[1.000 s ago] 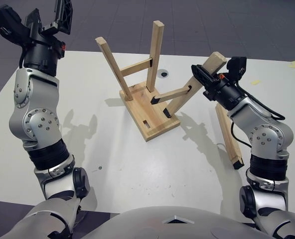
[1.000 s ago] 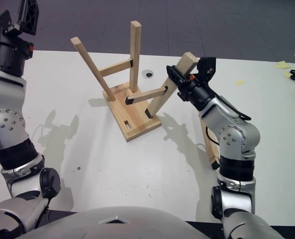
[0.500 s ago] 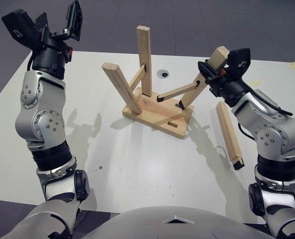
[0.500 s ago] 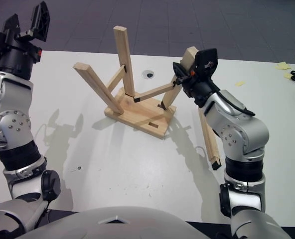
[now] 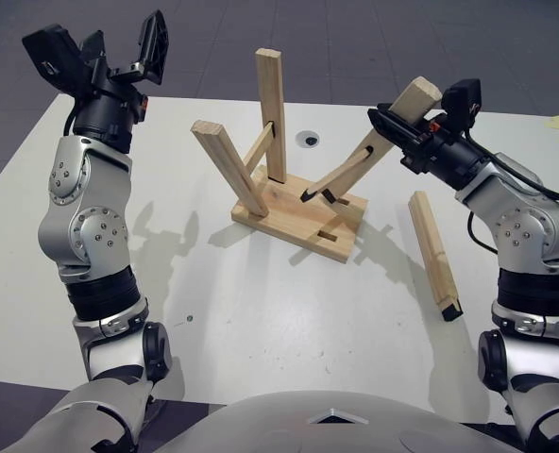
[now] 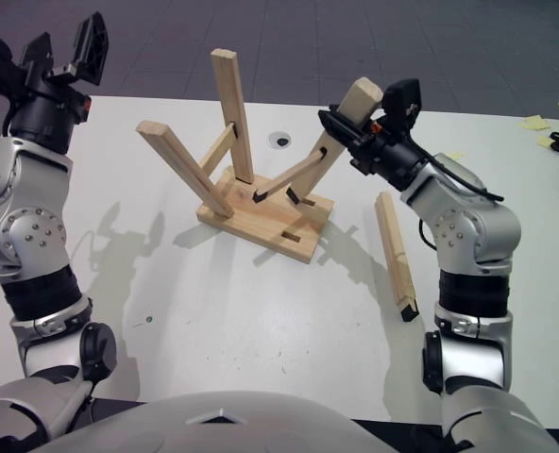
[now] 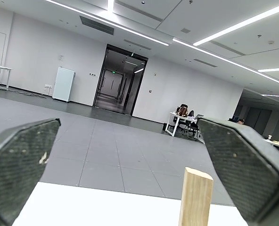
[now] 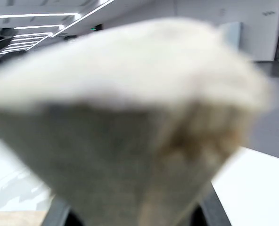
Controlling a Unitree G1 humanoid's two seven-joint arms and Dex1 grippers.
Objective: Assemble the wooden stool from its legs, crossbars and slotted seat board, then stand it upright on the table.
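Seat board (image 5: 294,226) lies inverted mid-surface (image 5: 261,321), with two legs (image 5: 272,113) standing from it. A third leg (image 5: 414,97) is gripped near its upper end by the right gripper (image 5: 393,125), fingers closed on it, slanted above its slot. The left gripper (image 5: 119,55) is raised, fingers wide apart, empty. A fourth leg (image 5: 433,253) lies loose nearby. Risk: the board is unbraced, so sideways force from the slanted leg could slide or tip it.

The seat board (image 5: 294,219) is sitting midway across the tabletop (image 5: 261,311) with legs (image 5: 272,113) sticking up from it, the rightmost leg (image 5: 415,95) leaning out between the fingers of the right gripper (image 5: 391,123). A loose leg (image 5: 433,253) is lying to the board's right.
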